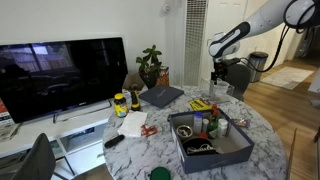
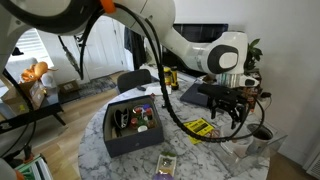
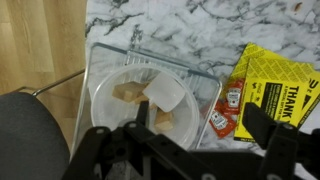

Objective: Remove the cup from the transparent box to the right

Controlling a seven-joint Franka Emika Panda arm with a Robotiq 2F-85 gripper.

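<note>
The transparent box (image 3: 150, 55) stands on the marble table near its edge, seen from above in the wrist view. Inside it is a clear cup (image 3: 110, 105) that holds tan pieces and a white scrap. My gripper (image 3: 190, 150) is open and empty, its dark fingers spread wide just above the box and cup. In both exterior views the gripper (image 2: 234, 108) (image 1: 220, 76) hangs over the table's right side, with the box (image 2: 255, 143) (image 1: 219, 88) just below and beside it.
Ketchup packets (image 3: 225, 108) and a yellow packet (image 3: 275, 85) lie right beside the box. A large dark tray (image 1: 225, 155) (image 2: 112, 143) full of items sits mid-table. A dark lid (image 1: 160, 96), a plant (image 1: 150, 65) and a TV (image 1: 60, 75) stand behind. A dark chair (image 3: 30, 135) is past the table edge.
</note>
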